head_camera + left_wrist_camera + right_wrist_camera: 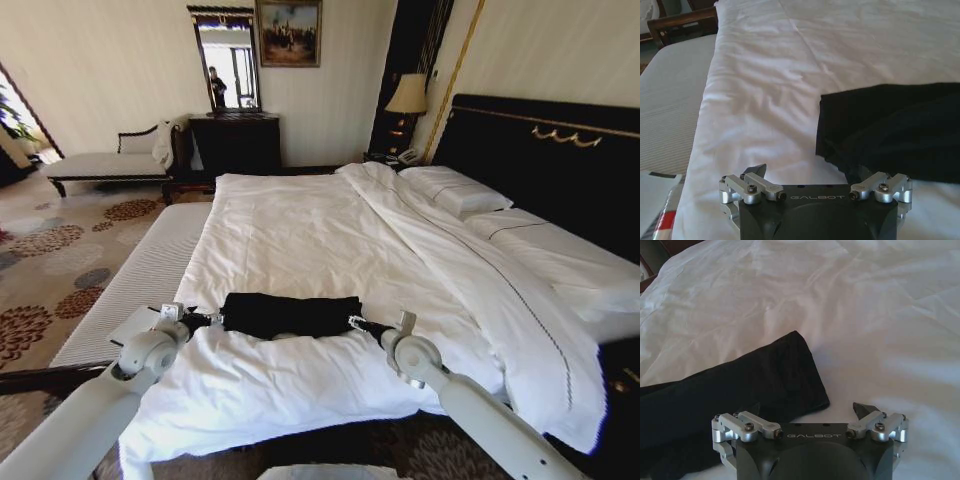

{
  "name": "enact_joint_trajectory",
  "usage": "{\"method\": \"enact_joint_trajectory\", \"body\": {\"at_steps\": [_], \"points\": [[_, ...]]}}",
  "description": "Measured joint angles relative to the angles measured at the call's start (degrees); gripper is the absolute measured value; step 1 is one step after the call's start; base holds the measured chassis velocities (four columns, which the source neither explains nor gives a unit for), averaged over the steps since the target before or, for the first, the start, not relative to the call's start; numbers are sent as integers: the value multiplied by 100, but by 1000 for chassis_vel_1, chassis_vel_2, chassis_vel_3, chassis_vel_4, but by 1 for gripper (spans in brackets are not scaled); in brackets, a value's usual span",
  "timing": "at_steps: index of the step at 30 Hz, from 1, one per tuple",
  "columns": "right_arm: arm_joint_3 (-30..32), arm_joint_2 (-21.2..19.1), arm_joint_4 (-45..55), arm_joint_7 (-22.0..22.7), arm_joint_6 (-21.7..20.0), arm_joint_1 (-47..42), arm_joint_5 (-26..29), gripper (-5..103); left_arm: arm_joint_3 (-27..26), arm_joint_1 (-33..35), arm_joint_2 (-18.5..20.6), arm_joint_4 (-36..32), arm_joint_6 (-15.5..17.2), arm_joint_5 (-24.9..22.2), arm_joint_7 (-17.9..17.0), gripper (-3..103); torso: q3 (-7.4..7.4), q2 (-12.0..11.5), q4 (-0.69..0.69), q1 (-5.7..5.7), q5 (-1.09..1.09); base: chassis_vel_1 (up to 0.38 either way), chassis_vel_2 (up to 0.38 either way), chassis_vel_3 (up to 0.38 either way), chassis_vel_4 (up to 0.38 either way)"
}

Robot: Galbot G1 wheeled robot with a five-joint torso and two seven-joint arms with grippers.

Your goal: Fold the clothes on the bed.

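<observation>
Both white arms rise from the near edge of the head view and converge on the black T-shirt (290, 314), which lies as a narrow folded band across the near part of the bed (330, 235), on the white duvet (300, 240). The left gripper (207, 321) sits at the band's left end and the right gripper (360, 324) at its right end, a symmetric placement that suits handling both ends at once.

In the left wrist view, the left gripper (815, 175) has its fingers spread wide; one dark fingertip (756, 170) rests over bare duvet (765, 90), while the other is lost against the T-shirt (890, 130), so contact on that side cannot be confirmed. In the right wrist view, the right gripper (812, 412) is likewise spread apart, one fingertip (862, 410) clear over white bedding and the other at or over the corner of the T-shirt (740, 385). Neither is seen pinching cloth.

Assessment: the garment looks already folded lengthwise (lettering not visible), and the arms straddle each end, either about to take the ends for a further fold or having just let them go. Which applies cannot be determined. A chaise (100, 165), a dresser (235, 142) and a lamp (407, 95) stand well apart, beyond the bed.
</observation>
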Motion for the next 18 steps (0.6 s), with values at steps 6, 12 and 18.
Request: {"method": "enact_joint_trajectory", "body": {"at_steps": [6,12,18], "points": [[345,-203,431,28,190,-337,-204,100,-372,863,255,-331,-12,214,-133,100,-1,2,1,-2,-1,0,0,0,0],[286,-103,301,-60,436,329,-122,100,-722,807,216,-650,-306,-331,147,100,0,1,2,0,0,0,0,0,0],[-164,211,-353,-76,330,1112,201,100,-327,-358,-162,-519,-485,-939,31,100,0,1,0,0,0,0,0,0,0]]}}
